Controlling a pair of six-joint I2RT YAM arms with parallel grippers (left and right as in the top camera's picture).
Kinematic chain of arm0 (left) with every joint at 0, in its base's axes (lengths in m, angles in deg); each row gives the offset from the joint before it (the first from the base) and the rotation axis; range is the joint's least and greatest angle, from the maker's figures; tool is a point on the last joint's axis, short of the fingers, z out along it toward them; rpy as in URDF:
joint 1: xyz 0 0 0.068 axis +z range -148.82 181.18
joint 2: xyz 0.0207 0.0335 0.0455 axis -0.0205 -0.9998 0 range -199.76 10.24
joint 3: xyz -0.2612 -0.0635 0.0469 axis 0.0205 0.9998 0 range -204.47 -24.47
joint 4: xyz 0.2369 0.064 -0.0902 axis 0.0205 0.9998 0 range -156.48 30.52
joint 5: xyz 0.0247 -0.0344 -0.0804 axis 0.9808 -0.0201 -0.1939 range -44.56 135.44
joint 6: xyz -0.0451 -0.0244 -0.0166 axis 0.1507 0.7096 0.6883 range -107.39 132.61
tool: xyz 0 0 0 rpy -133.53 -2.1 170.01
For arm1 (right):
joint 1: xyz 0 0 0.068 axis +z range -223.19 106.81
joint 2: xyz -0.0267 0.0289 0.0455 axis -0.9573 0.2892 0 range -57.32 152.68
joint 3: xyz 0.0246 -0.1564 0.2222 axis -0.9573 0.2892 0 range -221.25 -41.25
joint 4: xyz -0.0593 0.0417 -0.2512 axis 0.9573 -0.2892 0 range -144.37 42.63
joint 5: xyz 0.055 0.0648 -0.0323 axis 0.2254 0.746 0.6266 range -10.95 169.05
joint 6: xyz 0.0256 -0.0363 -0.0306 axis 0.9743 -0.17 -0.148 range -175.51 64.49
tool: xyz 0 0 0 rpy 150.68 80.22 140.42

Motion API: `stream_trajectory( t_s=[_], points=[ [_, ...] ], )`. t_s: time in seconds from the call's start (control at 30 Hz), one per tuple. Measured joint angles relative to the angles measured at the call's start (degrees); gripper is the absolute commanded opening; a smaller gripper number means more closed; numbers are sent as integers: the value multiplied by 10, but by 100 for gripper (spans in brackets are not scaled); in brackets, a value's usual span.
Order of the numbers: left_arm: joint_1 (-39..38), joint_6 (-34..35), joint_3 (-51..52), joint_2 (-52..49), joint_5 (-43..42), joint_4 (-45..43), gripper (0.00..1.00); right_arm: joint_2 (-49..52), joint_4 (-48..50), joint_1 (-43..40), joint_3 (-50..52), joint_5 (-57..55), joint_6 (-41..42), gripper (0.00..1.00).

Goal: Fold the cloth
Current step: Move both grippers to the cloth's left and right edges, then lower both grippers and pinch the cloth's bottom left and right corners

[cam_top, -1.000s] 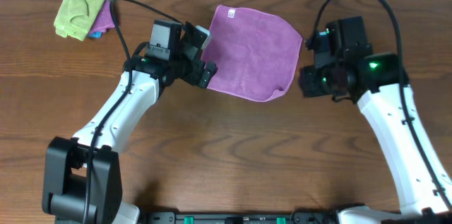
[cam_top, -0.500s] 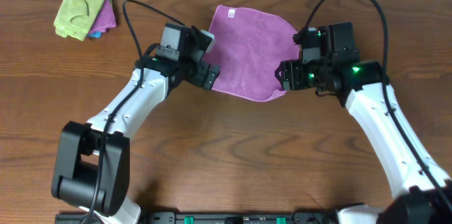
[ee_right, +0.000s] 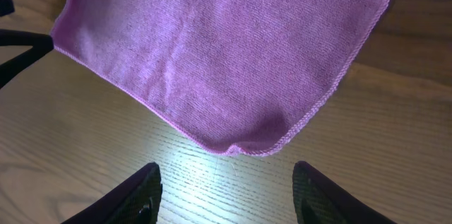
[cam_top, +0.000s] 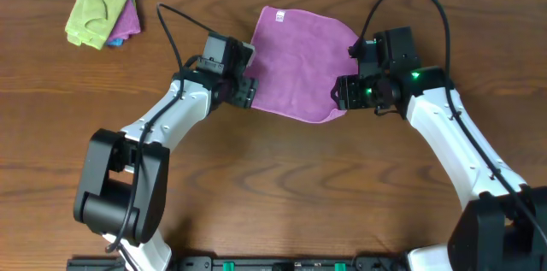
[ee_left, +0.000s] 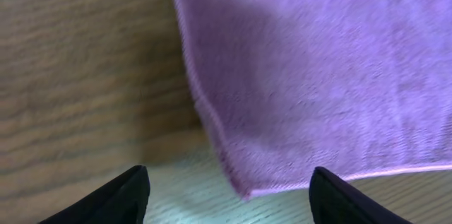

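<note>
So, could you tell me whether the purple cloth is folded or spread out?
Spread out: the cloth lies flat in one layer, white tag showing at its far edge, no edge doubled over.

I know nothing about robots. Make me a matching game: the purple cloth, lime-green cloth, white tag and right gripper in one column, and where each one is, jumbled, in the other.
1. purple cloth
2. lime-green cloth
3. white tag
4. right gripper

A. far left corner of the table
B. at the purple cloth's near right corner
C. spread out mid-table
D. on the purple cloth's far edge

Pairs: 1-C, 2-A, 3-D, 4-B
</note>
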Motion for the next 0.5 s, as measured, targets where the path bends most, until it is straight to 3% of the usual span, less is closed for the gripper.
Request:
stream_trajectory(
  t_s=[0.5],
  points=[
    [0,27,0,-32,7,16,61,0,9,0,0,0,0,58]
  ],
)
